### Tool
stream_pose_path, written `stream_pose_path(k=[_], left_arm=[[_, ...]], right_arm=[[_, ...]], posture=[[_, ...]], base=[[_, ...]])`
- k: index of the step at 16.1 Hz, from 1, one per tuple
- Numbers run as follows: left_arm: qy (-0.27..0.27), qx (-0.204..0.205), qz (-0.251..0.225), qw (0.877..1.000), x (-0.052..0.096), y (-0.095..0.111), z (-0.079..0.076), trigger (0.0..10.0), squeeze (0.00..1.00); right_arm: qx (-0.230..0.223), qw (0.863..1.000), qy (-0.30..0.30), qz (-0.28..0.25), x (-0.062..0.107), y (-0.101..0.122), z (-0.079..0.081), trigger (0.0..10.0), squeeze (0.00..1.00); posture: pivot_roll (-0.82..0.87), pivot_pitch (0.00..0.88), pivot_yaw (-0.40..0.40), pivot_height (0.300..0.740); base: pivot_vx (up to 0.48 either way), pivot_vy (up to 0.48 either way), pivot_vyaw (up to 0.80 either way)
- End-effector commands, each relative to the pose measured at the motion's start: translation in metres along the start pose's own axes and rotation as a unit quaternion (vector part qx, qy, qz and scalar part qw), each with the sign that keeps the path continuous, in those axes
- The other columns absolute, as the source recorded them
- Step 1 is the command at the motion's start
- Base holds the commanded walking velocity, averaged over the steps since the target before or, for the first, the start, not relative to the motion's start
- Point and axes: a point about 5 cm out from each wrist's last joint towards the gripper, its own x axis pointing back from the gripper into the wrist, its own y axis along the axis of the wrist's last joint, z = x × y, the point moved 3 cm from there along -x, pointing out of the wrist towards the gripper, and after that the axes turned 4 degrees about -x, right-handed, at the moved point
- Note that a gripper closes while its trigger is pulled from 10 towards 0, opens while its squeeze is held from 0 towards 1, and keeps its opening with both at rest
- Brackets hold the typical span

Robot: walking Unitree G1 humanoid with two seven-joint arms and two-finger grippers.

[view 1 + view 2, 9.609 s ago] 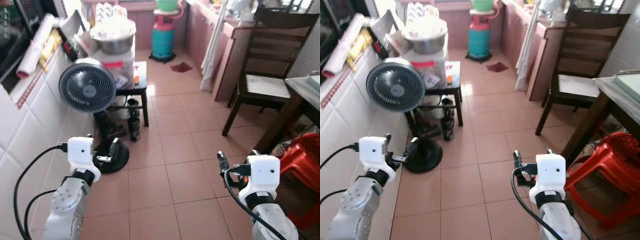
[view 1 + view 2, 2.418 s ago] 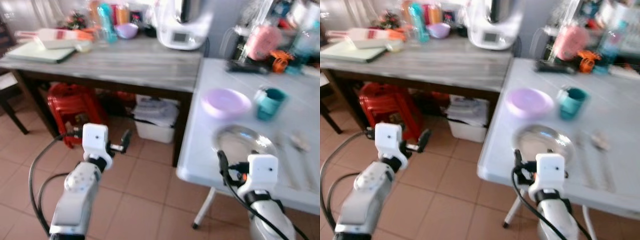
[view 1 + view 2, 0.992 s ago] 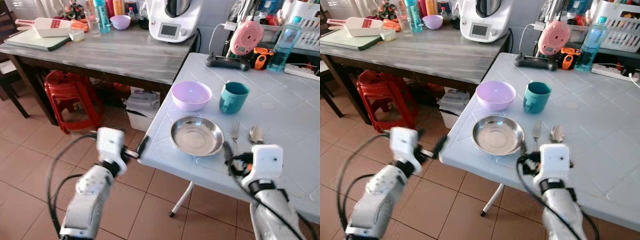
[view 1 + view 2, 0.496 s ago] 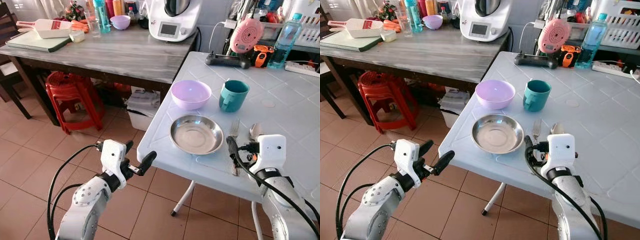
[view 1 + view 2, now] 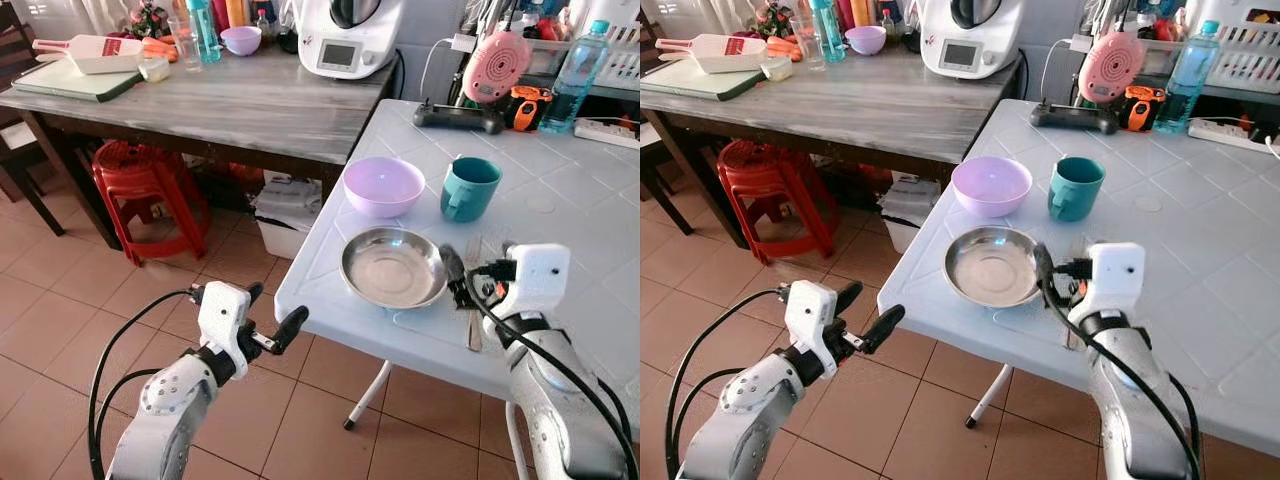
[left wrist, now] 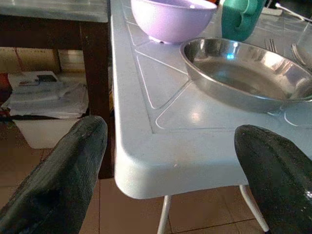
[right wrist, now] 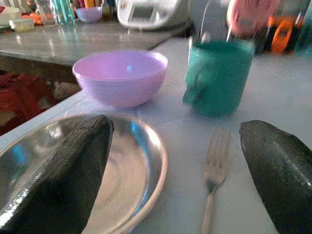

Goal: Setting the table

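Right gripper [image 5: 458, 276]: hovering spread wide, apparently lining up on cutlery.
Fork [image 7: 212, 171]: lying just ahead between its 2 fingers.
Steel plate [image 5: 393, 267]: sitting beside its inner finger; bowl [image 5: 383, 186] and mug [image 5: 468, 188] beyond.
Left gripper [image 5: 272, 318]: gaping, empty, waiting beside the white table [image 5: 560, 200] corner.

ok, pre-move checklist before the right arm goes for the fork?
1. Right gripper open: ok, fingers spread wide.
2. Fork in line with it: ok, lies between the fingers in the right wrist view.
3. Fork free of neighbours: ok, lies flat beside the steel plate, apart from its rim.
4. Teal mug and purple bowl out of the path: ok, both beyond the fork.
5. Left gripper out of the way: ok, open, off the white table near its corner.
6. Spoon position: just right of the fork, seen in the left wrist view.
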Motion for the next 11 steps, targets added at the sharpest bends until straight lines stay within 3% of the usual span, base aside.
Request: stream_pose_path(k=[1,5,11], left_arm=[[-0.002,-0.012,-0.003,1.000,0.001,0.003,-0.001,10.0,0.00],[-0.004,-0.011,-0.003,1.000,0.001,0.001,-0.004,10.0,0.00],[-0.005,-0.013,-0.005,1.000,0.000,0.002,-0.006,10.0,0.00]], right_arm=[[-0.023,1.000,0.000,-0.001,0.003,0.000,-0.003,10.0,0.00],[-0.049,0.998,-0.013,0.039,-0.003,-0.018,-0.007,10.0,0.00],[-0.064,0.997,-0.010,0.048,-0.027,-0.019,0.000,10.0,0.00]], posture=[[-0.03,0.069,0.025,0.740],[-0.04,0.070,0.024,0.740],[-0.03,0.085,0.019,0.740]], base=[[0.000,0.000,0.00],[0.000,0.000,0.00],[0.000,0.000,0.00]])
